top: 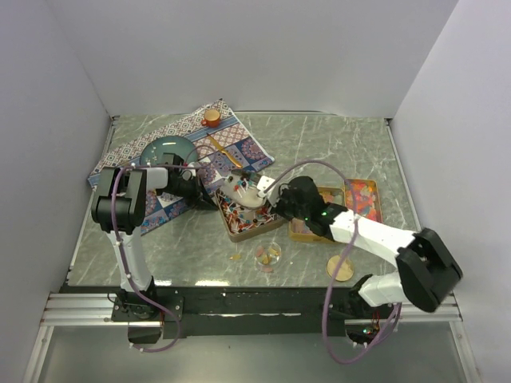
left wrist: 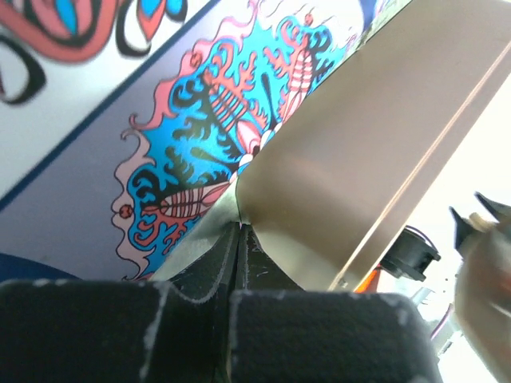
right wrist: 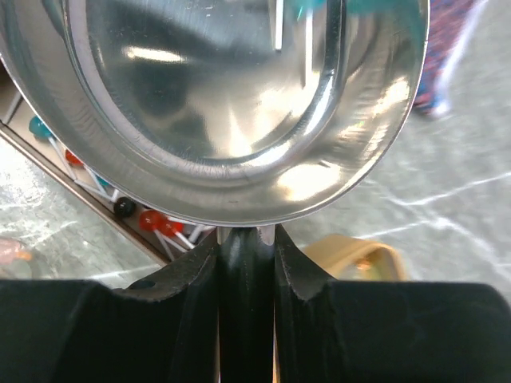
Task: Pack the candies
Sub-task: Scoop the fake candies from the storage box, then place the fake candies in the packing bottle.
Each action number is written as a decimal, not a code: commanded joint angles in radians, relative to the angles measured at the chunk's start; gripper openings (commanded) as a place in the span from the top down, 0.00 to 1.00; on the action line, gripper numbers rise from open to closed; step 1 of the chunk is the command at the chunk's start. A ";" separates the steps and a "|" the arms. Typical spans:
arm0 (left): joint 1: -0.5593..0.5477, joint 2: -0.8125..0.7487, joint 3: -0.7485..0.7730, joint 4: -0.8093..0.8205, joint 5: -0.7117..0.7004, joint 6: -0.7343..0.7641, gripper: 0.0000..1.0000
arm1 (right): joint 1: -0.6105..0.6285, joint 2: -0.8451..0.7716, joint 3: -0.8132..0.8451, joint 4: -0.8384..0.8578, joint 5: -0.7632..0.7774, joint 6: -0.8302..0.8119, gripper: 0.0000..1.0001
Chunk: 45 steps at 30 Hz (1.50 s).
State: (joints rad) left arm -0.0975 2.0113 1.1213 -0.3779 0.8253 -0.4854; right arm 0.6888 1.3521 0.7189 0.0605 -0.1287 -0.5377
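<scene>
A gold tin point(top: 236, 232) at the table's middle holds red-white-black candies point(top: 231, 214). My left gripper point(top: 212, 199) is shut on nothing, against the outside of the tin's left wall, which fills the left wrist view point(left wrist: 359, 159) with the fingers point(left wrist: 215, 263) closed at its corner. My right gripper point(top: 275, 204) is shut on the handle of a shiny steel scoop point(right wrist: 231, 104), held tilted over the tin point(top: 242, 190). Red and black candies point(right wrist: 152, 222) show in the tin under the scoop's rim. Two more tins to the right hold pale yellow candies point(top: 315, 215) and bright pink-orange candies point(top: 362, 199).
A patterned cloth point(top: 239, 144) lies at the back left with a teal bowl point(top: 168, 152) and a small yellow-red pot point(top: 211, 117) on it. A small glass dish point(top: 267, 255) and a round cork disc point(top: 341, 267) sit near the front edge.
</scene>
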 commanded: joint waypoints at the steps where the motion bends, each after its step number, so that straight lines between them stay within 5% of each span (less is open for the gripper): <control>1: 0.005 -0.028 0.040 0.017 -0.037 0.071 0.97 | -0.021 -0.152 0.019 0.079 -0.043 -0.069 1.00; 4: 0.007 -0.069 0.054 -0.001 -0.063 0.097 0.94 | -0.034 -0.209 0.019 0.001 -0.045 -0.134 1.00; 11: 0.013 -0.112 0.143 -0.010 -0.072 0.079 0.63 | -0.035 -0.337 -0.007 -0.302 0.015 -0.312 1.00; 20: 0.016 -0.149 0.181 -0.009 -0.127 0.071 0.41 | -0.029 -0.565 -0.022 -0.687 0.123 -0.599 1.00; 45: 0.030 -0.229 0.115 0.085 -0.098 -0.012 0.40 | 0.026 -0.670 -0.035 -0.863 0.264 -0.970 1.00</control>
State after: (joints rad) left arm -0.0769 1.8309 1.2423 -0.3321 0.7170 -0.4908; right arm 0.6884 0.6907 0.6106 -0.7734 0.0685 -1.2819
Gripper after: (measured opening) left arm 0.595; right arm 0.297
